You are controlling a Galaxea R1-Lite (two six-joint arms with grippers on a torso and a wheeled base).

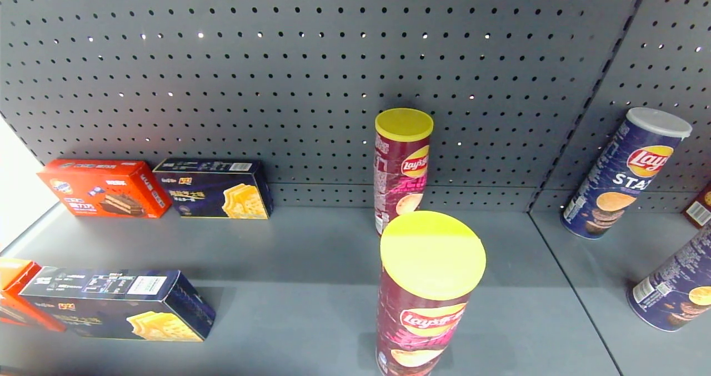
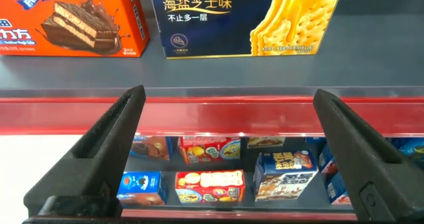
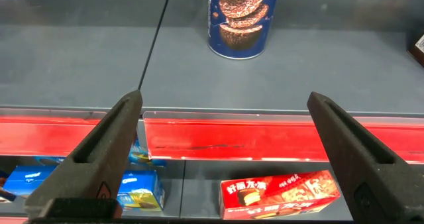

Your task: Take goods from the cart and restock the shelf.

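Two maroon chip cans with yellow lids stand on the grey shelf (image 1: 311,254), one at the front (image 1: 427,304) and one at the back (image 1: 401,165). A blue chip can (image 1: 622,176) stands in the bay to the right, with another blue can (image 1: 672,287) nearer the front. My left gripper (image 2: 228,164) is open and holds nothing, just in front of the red shelf rail (image 2: 225,114), facing an orange cake box (image 2: 73,18) and a navy cracker box (image 2: 245,18). My right gripper (image 3: 225,164) is also open with nothing in it, before the rail (image 3: 232,138) below a blue can (image 3: 242,18).
More boxes sit at the left: an orange box (image 1: 105,190) and a navy box (image 1: 216,190) at the back, another navy box (image 1: 116,304) in front. A perforated back panel (image 1: 333,59) closes the shelf. The lower shelf holds several small boxes (image 2: 209,184) (image 3: 278,194).
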